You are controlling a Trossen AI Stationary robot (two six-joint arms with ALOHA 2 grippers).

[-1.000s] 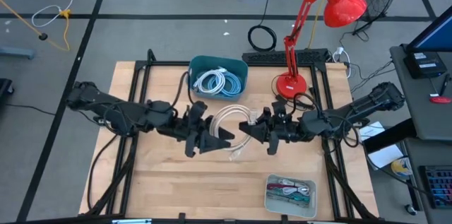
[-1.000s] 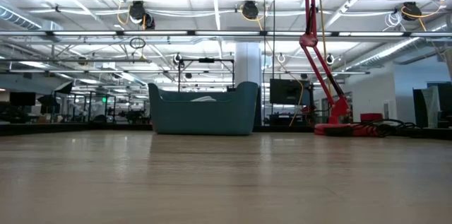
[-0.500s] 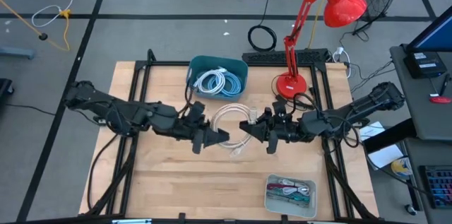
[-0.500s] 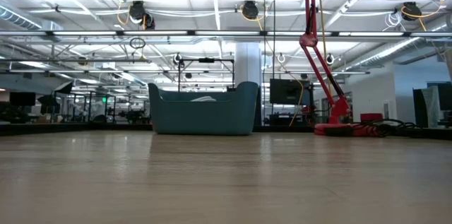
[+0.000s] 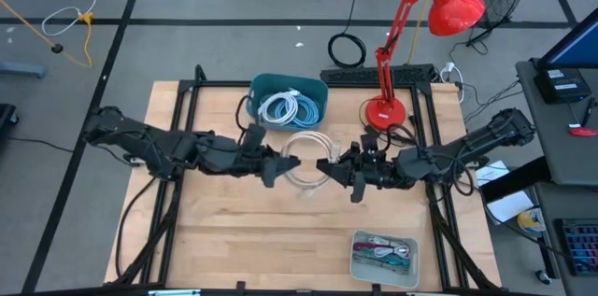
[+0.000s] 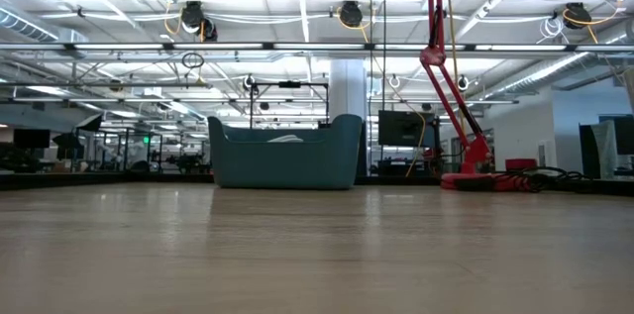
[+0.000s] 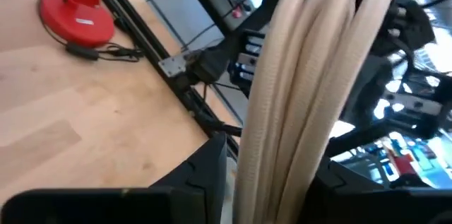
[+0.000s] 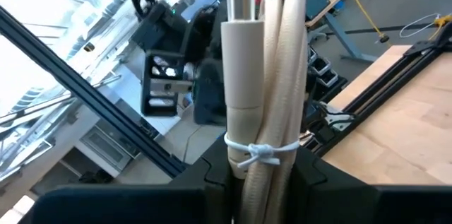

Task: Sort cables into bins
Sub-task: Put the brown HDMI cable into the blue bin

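Beige coil [image 5: 304,157] held mid-table betw. both arms' jaws, clear of edges.

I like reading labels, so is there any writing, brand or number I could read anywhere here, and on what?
None can be read.
Red lamp's base: a pale label, too blurred to read.
Teal bin, beige cable: no writing visible.
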